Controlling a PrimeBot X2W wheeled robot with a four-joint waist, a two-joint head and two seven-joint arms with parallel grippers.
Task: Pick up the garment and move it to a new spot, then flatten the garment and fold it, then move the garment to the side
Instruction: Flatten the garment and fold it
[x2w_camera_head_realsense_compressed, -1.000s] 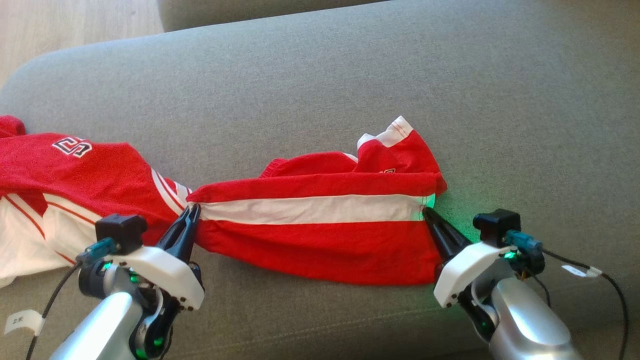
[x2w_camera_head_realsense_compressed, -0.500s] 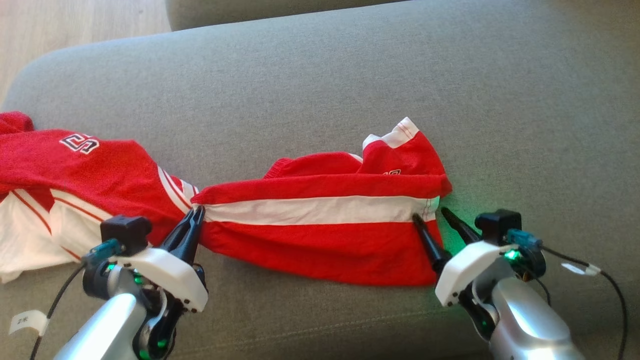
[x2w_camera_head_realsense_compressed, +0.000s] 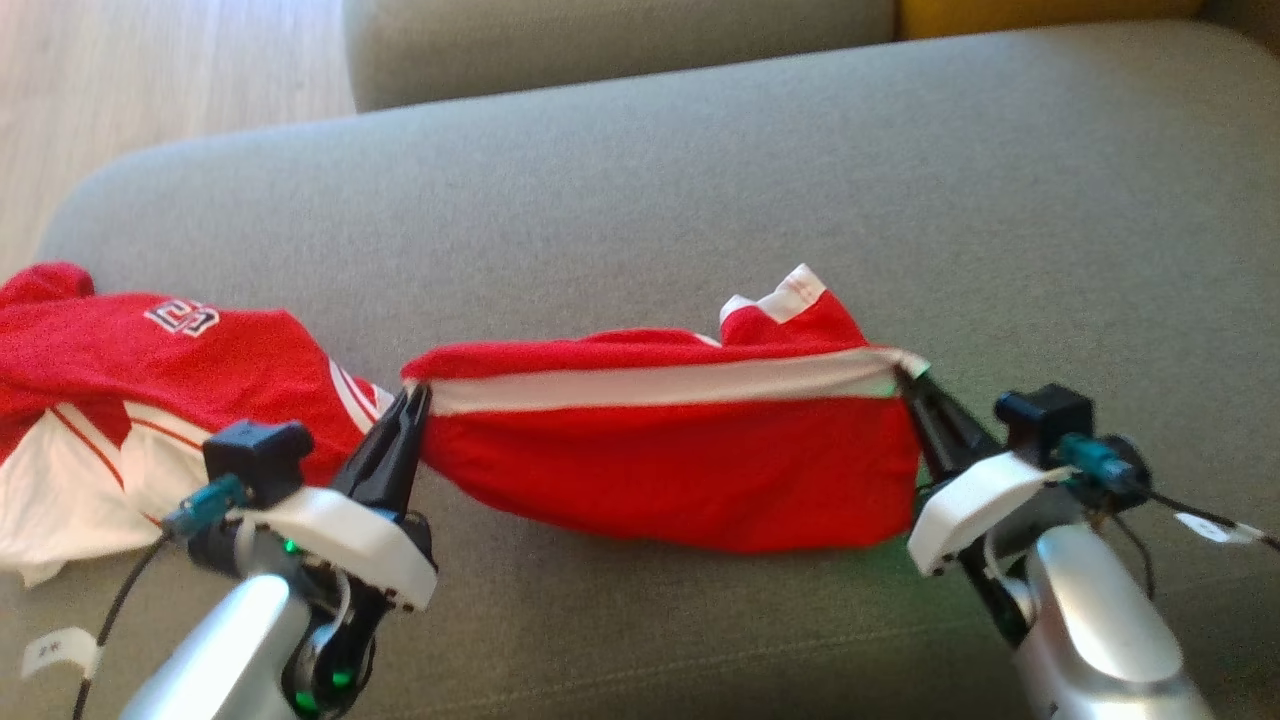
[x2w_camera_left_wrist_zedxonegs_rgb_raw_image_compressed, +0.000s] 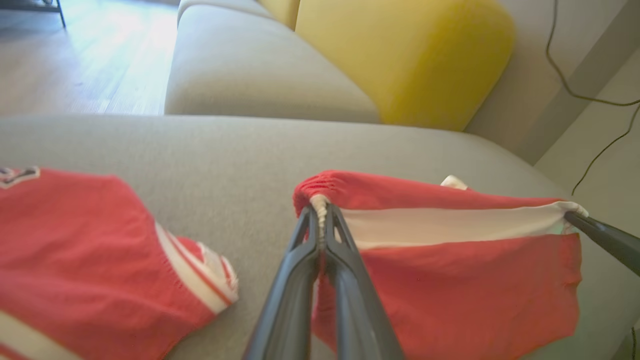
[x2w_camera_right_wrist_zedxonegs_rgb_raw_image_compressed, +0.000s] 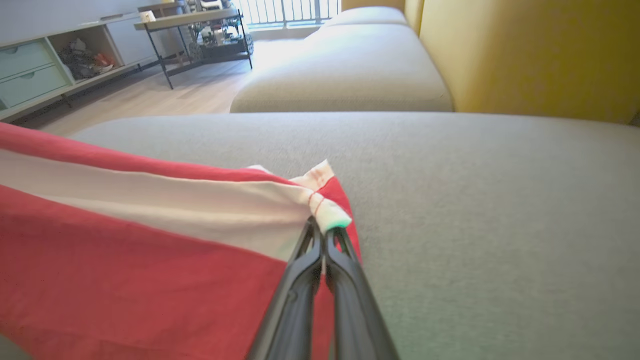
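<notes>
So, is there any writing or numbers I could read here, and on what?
White block print on the second red shirt: maybe digits, too blurred to read.
Lower-left paper tag: marks too small to read.
Right-hand paper tag: cannot tell any writing.

A big soft grey sofa seat (x2w_camera_head_realsense_compressed: 700, 200) lies in front. A red and white shirt with a number on it (x2w_camera_head_realsense_compressed: 150, 350) rests on its left end. Behind it are a second grey seat (x2w_camera_head_realsense_compressed: 600, 40) and a fat yellow cushion (x2w_camera_left_wrist_zedxonegs_rgb_raw_image_compressed: 400, 60). Across the light wooden floor (x2w_camera_head_realsense_compressed: 150, 80) stand pale green drawers (x2w_camera_right_wrist_zedxonegs_rgb_raw_image_compressed: 30, 70) and a dark metal table (x2w_camera_right_wrist_zedxonegs_rgb_raw_image_compressed: 200, 30).
</notes>
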